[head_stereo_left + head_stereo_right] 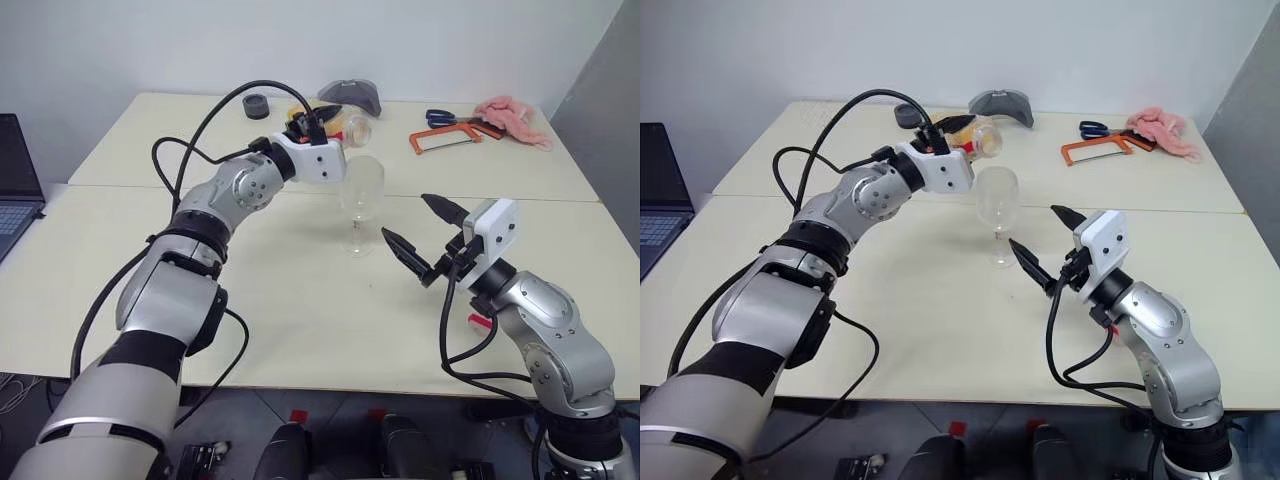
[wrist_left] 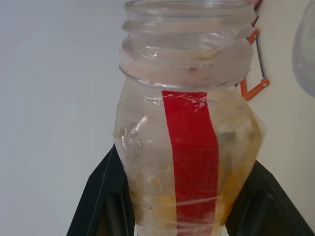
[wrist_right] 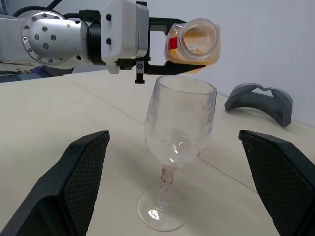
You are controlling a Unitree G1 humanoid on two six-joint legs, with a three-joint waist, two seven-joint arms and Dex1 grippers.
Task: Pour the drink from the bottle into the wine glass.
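Table point(image 1: 300, 330) of pale cream laminate, two tops butted edge to edge, bears the scene. Left gripper point(image 3: 162, 46) — fingers clamped on the small clear squarish plastic bottle point(image 3: 194, 43) with a vertical red label strip — holds it tipped on its side in the air, open mouth uncapped and just above the rim of the glass. Right gripper point(image 1: 420, 232) hangs near the glass on the robot's right, its black fingers spread wide apart and closed on nothing. Clear colourless stemmed wine glass point(image 3: 178, 147) stands upright on the table between the two grippers; its bowl looks empty. Orange-yellow drink point(image 2: 231, 182) lies low inside the bottle. At the far edge of the table: grey curved plastic piece point(image 1: 350, 95), pink crumpled cloth point(image 1: 512, 118), orange-framed hacksaw point(image 1: 445, 138), blue-handled scissors point(image 1: 445, 117) — and a black tape roll point(image 1: 257, 105).
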